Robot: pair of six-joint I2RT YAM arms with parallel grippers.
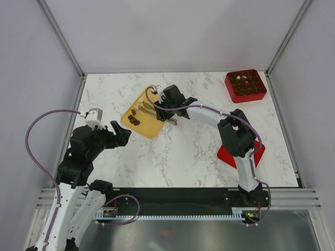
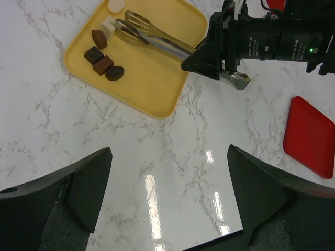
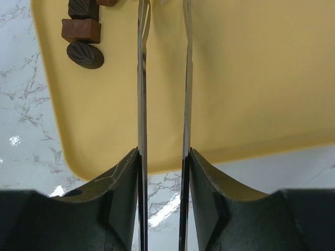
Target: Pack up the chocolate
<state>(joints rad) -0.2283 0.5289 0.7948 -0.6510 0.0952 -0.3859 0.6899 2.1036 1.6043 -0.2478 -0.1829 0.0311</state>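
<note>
While left gripper (image 1: 121, 133) hangs spread wide beside it, yellow plastic tray (image 1: 152, 128) holds a handful of dark and white chocolate pieces (image 2: 103, 65). Right gripper (image 3: 162, 178) pinches metal tongs (image 2: 157, 42) above them. Red gridded box (image 1: 251, 98) far right looks mostly empty, so the job's far from done.

Chocolate (image 2: 103, 65) (brown, cream) clustered on tray (image 2: 152, 83)
</note>
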